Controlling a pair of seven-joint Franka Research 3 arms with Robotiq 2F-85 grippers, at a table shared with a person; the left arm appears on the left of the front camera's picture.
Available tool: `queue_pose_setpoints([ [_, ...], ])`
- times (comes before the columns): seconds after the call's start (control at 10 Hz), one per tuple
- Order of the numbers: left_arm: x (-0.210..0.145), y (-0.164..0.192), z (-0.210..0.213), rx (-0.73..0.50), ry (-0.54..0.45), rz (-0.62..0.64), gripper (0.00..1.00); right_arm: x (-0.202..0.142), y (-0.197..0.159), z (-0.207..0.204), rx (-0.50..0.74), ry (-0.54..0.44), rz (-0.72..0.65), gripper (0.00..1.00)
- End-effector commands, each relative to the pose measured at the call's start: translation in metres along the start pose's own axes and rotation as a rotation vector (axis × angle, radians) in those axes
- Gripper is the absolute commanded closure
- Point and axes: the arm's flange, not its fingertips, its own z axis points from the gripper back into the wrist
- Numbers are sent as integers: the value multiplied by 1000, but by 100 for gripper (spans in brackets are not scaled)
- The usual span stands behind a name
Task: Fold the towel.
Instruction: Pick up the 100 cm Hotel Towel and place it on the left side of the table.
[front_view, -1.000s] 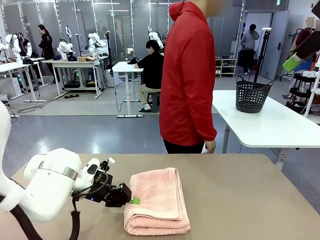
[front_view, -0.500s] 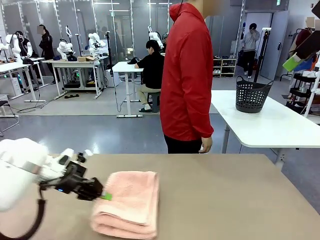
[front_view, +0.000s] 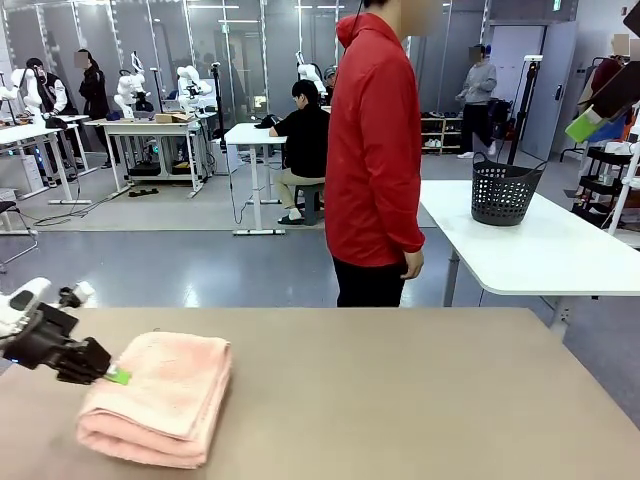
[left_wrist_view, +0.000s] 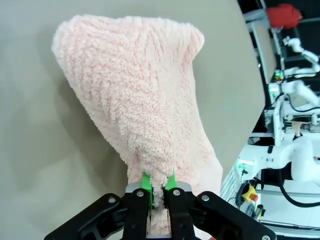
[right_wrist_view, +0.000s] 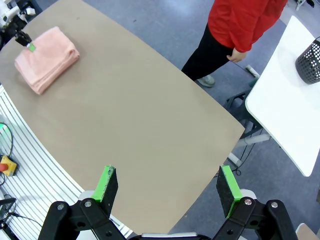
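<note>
Dragged leftward across the table (front_view: 420, 400) since a second ago by the pinching left gripper (front_view: 112, 375), folded towel (front_view: 160, 395) lying lengthwise near-to-far; right gripper (right_wrist_view: 167, 187) spread wide, holding nothing.

salmon-pink towel (front_view: 160, 395) (herringbone weave), tan table (front_view: 420, 400), green pads on black left gripper (left_wrist_view: 158, 183), red jacket (front_view: 375, 150)

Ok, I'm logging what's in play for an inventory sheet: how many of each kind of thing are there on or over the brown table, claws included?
Salmon-pink folded terry towel: 1
Black two-finger claws with green pads: 2, left claw, right claw
Total: 3
</note>
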Motion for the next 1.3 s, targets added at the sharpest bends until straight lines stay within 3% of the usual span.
queue_pose_setpoints([
  [0.0,8,19,28,-25,-1,3,100,0,0,1,-2,4,4,0],
  [0.3,16,61,73,-20,25,-14,100,0,0,1,-2,4,4,0],
  [0.6,20,78,87,-8,40,-15,100,0,0,1,-2,4,4,0],
  [0.8,18,78,93,13,41,-16,54,0,0,1,-2,4,4,0],
  [0.9,17,78,94,15,40,-18,43,0,0,1,-2,4,4,0],
  [1.0,16,78,95,19,41,-19,53,0,0,1,-2,4,4,0],
  [1.1,15,75,97,33,47,-30,12,0,0,1,-2,4,4,0],
  [1.2,15,70,102,30,51,-53,23,0,0,1,-2,4,4,0],
])
